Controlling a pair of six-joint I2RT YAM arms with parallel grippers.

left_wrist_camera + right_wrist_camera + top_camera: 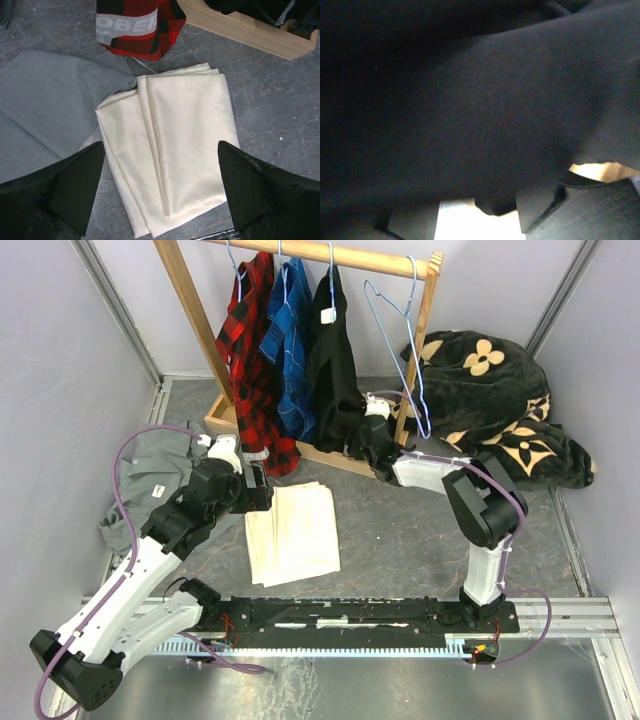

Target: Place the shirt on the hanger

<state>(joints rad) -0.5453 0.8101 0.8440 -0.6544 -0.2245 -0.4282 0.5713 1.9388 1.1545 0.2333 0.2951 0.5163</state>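
Shirt [336, 370] hangs vertical, collar up, on hanger [330, 262]; right gripper [360, 443] obscured, left gripper [160, 146] spread, empty.

The left hand [161, 150], spread wide, hovers over a folded cream cloth [192, 110] beside a grey shirt [45, 100].

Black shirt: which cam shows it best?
Top external: the shirt hangs on the rack, white label visible. Right wrist shows only its dark fabric close up. Left wrist: dark scrap at top right, unclear.

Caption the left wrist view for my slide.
Open left gripper above a folded cream cloth, grey shirt beside it.
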